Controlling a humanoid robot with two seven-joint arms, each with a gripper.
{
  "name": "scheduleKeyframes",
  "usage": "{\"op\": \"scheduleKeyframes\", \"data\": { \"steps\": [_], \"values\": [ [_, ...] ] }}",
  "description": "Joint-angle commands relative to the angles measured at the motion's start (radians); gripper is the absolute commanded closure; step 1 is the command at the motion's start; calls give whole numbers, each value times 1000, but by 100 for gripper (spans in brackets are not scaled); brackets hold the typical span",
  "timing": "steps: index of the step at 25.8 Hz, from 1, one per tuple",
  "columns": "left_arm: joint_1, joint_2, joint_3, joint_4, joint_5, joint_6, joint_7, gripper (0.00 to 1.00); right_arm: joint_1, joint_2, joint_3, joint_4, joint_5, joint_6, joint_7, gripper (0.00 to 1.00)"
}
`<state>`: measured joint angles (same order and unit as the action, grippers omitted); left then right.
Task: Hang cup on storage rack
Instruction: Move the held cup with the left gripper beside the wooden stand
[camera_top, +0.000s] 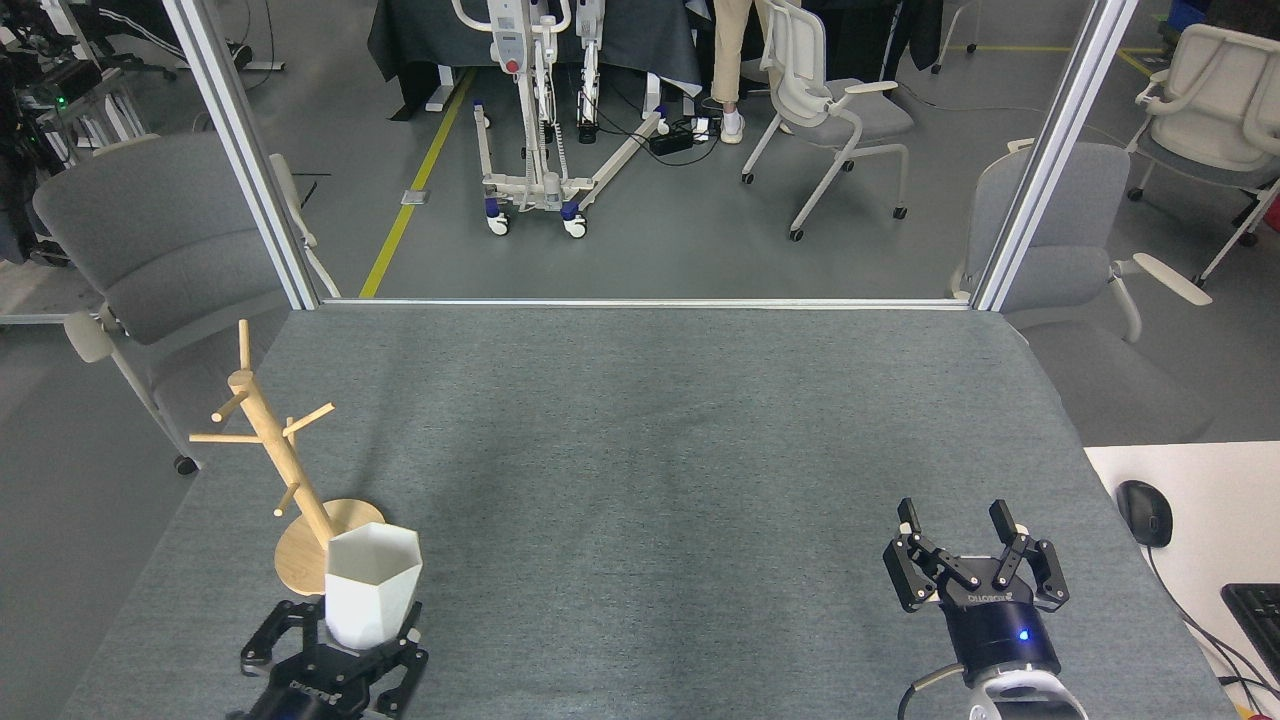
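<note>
Left pincer (335, 655) at the near left edge of the grey felt-covered counter (640, 430), fingers closed around the lower part of the plain white faceted cup with a hexagonal rim (371, 585). Cup held upright, mouth open to the top, rising straight above the pincer. Just beyond and slightly left of that pincer, the light wooden mug tree with slanted post, thin dowel pegs and round disc base (285, 470); cup rim overlapping the near edge of the disc in this view, contact impossible to tell. Pegs bare. Right pincer (960, 555) well apart at the near right, fingers spread wide, pointing away, holding nothing. Beyond its right side, off the counter, a black computer mouse (1145, 512).
</note>
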<state>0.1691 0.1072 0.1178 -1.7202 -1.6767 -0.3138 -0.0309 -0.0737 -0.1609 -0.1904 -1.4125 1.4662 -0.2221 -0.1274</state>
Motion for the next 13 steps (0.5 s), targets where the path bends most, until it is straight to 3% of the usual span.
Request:
{"op": "scheduleKeyframes", "data": {
  "steps": [1,8,13],
  "values": [
    [33,46,154,-9,2,-10,51,100,-5,4,2,1,5,-6,2,0],
    [21,42,309,-7,8,-53,46,100,-46,-11,0,17,0,-8,2,0],
    [-111,51,327,59,-5,62,-40,100,-67,-14,-1,40,0,-6,2,0]
  ]
}}
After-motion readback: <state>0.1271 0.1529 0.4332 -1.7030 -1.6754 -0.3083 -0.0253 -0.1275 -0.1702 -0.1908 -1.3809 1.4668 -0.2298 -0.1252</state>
